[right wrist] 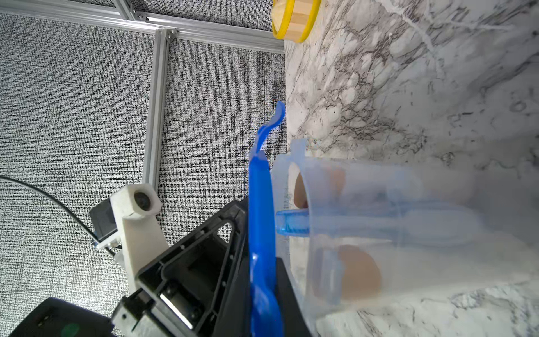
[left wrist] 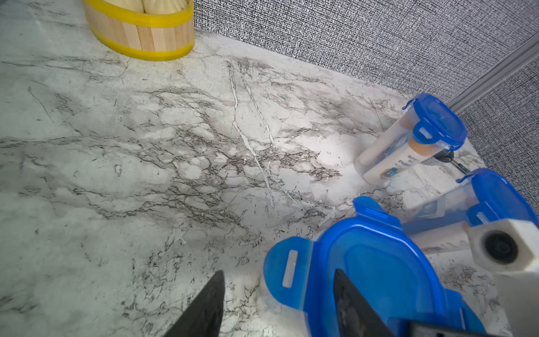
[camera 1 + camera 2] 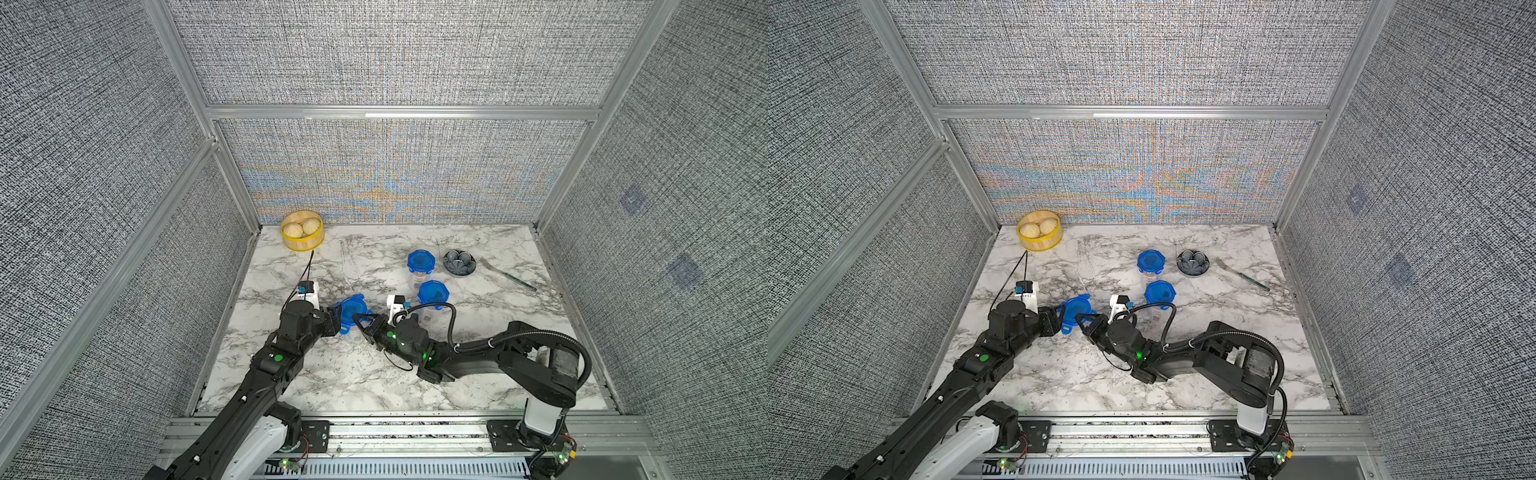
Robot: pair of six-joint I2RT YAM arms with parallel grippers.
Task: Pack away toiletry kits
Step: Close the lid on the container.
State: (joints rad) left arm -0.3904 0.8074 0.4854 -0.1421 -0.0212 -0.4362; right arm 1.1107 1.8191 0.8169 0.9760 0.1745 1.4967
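The clear plastic cup (image 1: 379,233) of the last kit stands at the front middle of the marble-patterned bench (image 3: 415,374), between the two arms. It is loaded: a blue toothbrush (image 1: 291,223) and an orange-capped white bottle (image 1: 358,277) show through its wall. Its blue four-tab clip lid (image 3: 353,311) lies over the mouth but is not seated. The right wrist view shows a gap between lid and rim, and the toothbrush end pokes past the rim up to the lid.

The left gripper (image 3: 337,320) has its jaws apart astride one edge of the lid, one of them over the top; whether they actually bite it I cannot tell. The right gripper (image 3: 360,321) has its jaws closed on the edge of the lid, one above it and one below.

The step in hand, then, is lidding this cup. Next, I judge, the toothbrush must sink below the rim. Then the lid needs centring and pressing flat, and the four tabs snapped down while one arm steadies the cup.

Further back, the rear lidded cup (image 3: 421,262) and the middle lidded cup (image 3: 433,293) stand with lids on.
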